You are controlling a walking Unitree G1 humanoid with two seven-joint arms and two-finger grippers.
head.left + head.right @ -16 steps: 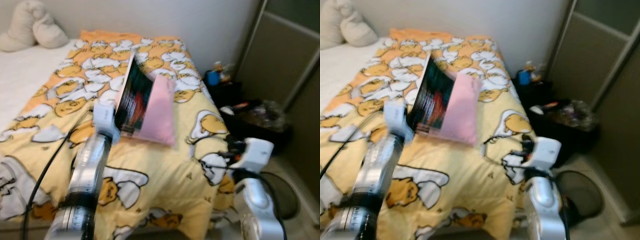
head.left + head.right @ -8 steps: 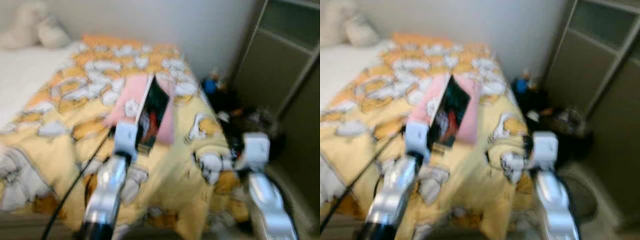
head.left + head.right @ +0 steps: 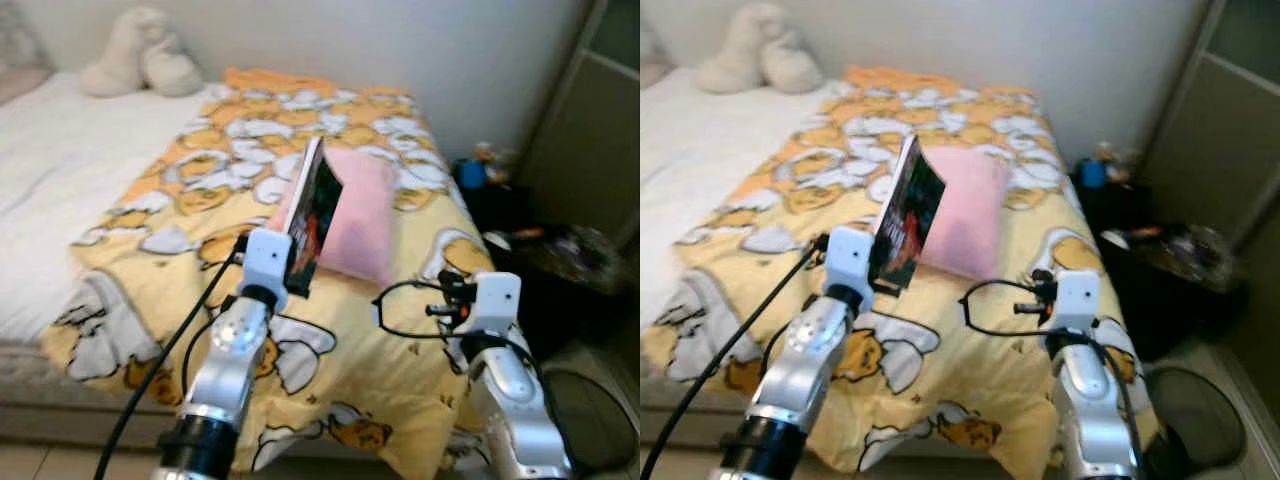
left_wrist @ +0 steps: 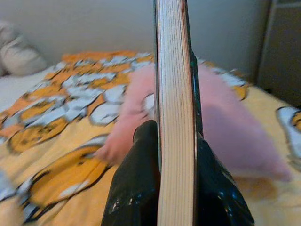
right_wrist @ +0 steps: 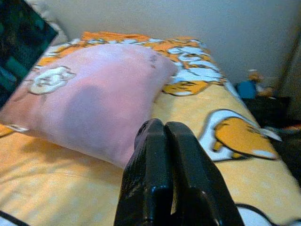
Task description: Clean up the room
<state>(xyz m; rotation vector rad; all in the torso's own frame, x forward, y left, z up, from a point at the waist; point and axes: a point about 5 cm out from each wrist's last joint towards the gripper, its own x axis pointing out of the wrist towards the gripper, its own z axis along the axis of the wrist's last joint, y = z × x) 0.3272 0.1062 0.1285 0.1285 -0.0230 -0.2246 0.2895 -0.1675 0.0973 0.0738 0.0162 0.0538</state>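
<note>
My left hand (image 4: pixel 176 141) was clamped on the book (image 3: pixel 312 215), holding it upright on edge at the centre of the eye frames, above the blanket (image 3: pixel 200 190) and just in front of the pink pillow (image 3: pixel 360 215). A second before, the head camera sat closer and blurred; now it had pulled back and steadied, so I judged the book lifted and ready to carry off. My right hand (image 5: pixel 164 136) was empty, fingers pressed together.
</note>
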